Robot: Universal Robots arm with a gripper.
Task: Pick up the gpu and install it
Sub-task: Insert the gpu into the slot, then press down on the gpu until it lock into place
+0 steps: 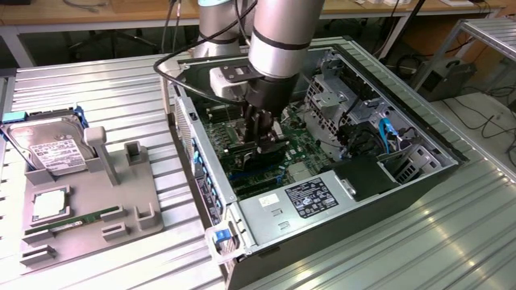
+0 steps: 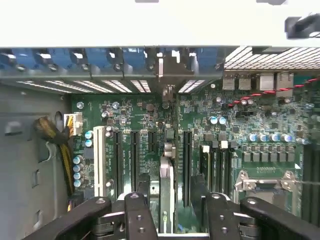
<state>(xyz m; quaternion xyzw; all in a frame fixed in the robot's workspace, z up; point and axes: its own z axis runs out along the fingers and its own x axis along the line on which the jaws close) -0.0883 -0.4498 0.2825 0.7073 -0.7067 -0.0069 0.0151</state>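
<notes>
- Wrist view looks straight down onto the green motherboard. The gpu stands on edge in the row of long slots, seen as a thin pale strip running away from the camera.
- The gripper straddles that strip. Its black fingers stand on either side with a sliver of board showing between each one and the card, so I read the jaws as spread and not clamping anything.
- In the exterior view the gripper hangs deep inside the open computer case, directly over the dark gpu, which sits low against the board.
- Judging the step: the card looks placed in its slot, and what matters now is seating. It should stand upright, with its edge level along the whole slot and its far end lined up with the rear bracket openings under the blue clips.
- Any push is best applied straight down and evenly. A tilt would likely bind the connector.
- Neighbouring black slots and silver-topped capacitors sit close by, so there is little side room for the fingers.
- Materials: the board is matte green fibreglass, the case is ribbed sheet steel, and the fingers are hard black plastic or metal with screw heads.
- Outside the case, a silver hard drive and a slim green memory stick rest on a grey holder.
</notes>
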